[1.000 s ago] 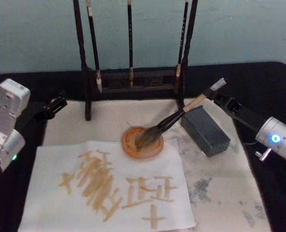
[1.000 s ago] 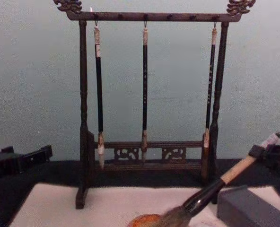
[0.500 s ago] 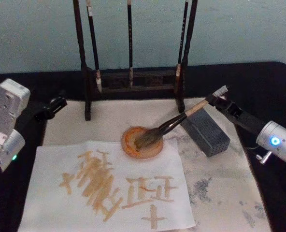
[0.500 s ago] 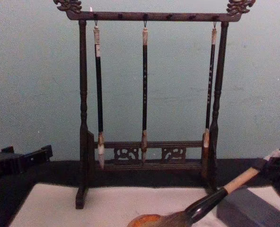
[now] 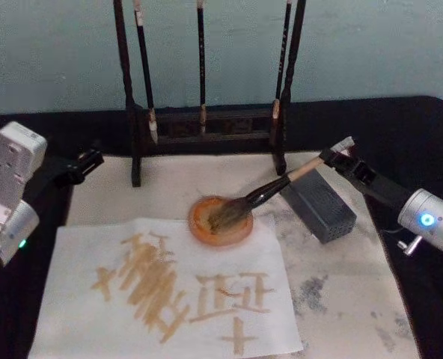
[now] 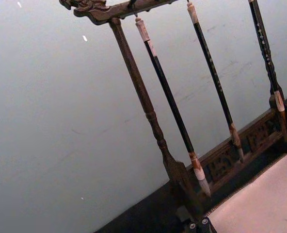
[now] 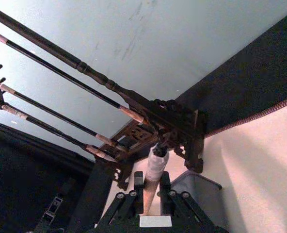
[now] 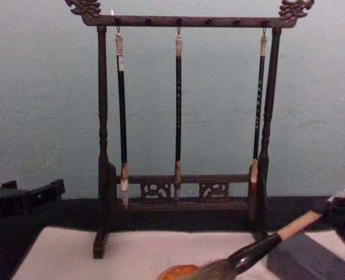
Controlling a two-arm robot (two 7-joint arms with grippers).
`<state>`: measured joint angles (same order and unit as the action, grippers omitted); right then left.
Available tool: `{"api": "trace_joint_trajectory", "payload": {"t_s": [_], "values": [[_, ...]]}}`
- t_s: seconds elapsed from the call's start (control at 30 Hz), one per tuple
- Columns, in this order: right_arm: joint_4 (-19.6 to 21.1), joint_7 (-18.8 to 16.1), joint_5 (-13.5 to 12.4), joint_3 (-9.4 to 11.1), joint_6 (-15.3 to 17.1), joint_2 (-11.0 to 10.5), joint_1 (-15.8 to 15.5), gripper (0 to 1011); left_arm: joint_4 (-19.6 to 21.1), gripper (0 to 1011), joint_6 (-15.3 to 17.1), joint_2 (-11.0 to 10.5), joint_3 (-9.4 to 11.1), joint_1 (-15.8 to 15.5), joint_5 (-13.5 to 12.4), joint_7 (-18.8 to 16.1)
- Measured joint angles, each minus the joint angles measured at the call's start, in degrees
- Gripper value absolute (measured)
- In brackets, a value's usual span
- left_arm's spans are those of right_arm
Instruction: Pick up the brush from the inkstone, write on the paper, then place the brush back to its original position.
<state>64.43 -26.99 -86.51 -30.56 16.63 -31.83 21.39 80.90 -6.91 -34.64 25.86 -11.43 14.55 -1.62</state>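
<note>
One arm, the left gripper (image 5: 87, 161), sits parked at the table's left edge, its fingers too dark to read. At the back edge of the written paper (image 5: 165, 288), the brush (image 5: 270, 191) leans with bristles in the orange inkstone (image 5: 221, 221), its handle's end clamped by the right gripper (image 5: 337, 155).
</note>
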Motion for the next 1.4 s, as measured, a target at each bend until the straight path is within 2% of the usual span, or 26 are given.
{"api": "trace_joint_trajectory", "payload": {"t_s": [0.23,0.3,0.53,0.6,0.63,0.83,0.93,1.2,1.4], "values": [[-0.05,-0.11,0.03,0.01,0.0,0.04,0.02,390,0.0,1002,0.0,0.0,0.0,0.0,0.0,0.0],[0.0,-0.04,0.04,0.02,0.0,0.0,0.0,474,0.0,1002,0.0,0.0,0.0,0.0,0.0,0.0],[1.92,2.65,-0.18,-0.09,0.04,-1.24,-0.73,694,0.0,1002,0.0,0.0,0.0,0.0,0.0,0.0],[2.75,3.29,-0.15,-0.28,0.04,-1.81,-1.01,748,0.0,1002,0.0,0.0,0.0,0.0,0.0,0.0],[3.51,3.72,-0.08,-0.37,-0.06,-2.31,-1.27,812,0.0,1002,0.0,0.0,0.0,0.0,0.0,0.0],[7.26,6.21,0.69,-0.63,-0.78,-4.74,-2.61,964,0.0,1002,0.0,0.0,0.0,0.0,0.0,0.0],[9.14,7.82,1.11,-0.76,-1.02,-5.98,-3.33,1001,0.0,1002,0.0,0.0,0.0,0.0,0.0,0.0],[12.22,11.02,2.64,-1.27,-1.2,-8.25,-4.21,1001,0.0,1002,0.0,0.0,0.0,0.0,0.0,0.0],[15.46,15.68,4.78,-1.62,-1.11,-10.33,-5.09,1001,0.0,1002,0.0,0.0,0.0,0.0,0.0,0.0]]}}
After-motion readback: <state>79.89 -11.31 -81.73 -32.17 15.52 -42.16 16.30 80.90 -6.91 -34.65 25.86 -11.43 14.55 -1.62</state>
